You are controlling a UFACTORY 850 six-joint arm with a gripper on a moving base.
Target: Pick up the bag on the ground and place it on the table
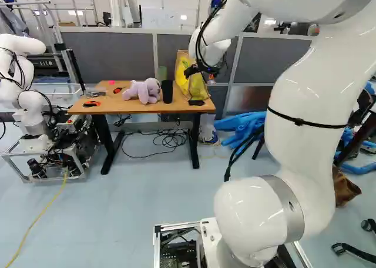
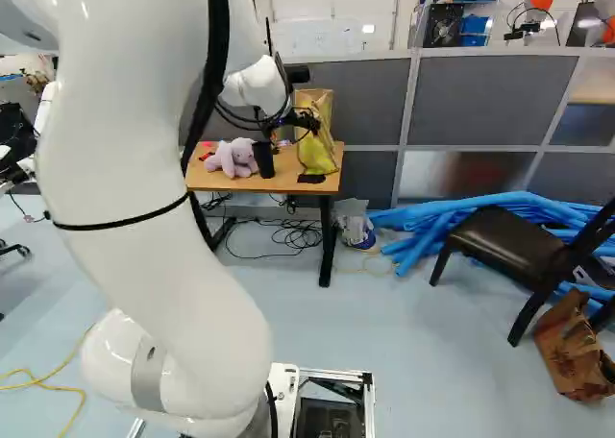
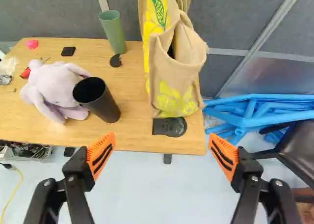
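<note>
Your hand [image 3: 162, 137] is wide open; the yellow bag [image 3: 172, 89] on the bench [image 3: 133, 131] looks soft (maybe floppy), best held by its top edge.

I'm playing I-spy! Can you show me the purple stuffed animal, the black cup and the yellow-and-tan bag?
Purple stuffed animal [image 3: 54, 89]: wrist view, on its body.
Black cup [image 3: 105, 106]: wrist view, on its side.
Yellow-and-tan bag [image 3: 172, 97]: wrist view, low on its side.

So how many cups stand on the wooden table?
2: a tall black cup beside the lilac plush toy, and a green cup near the yellow-tan bag, which could hide more.
</note>
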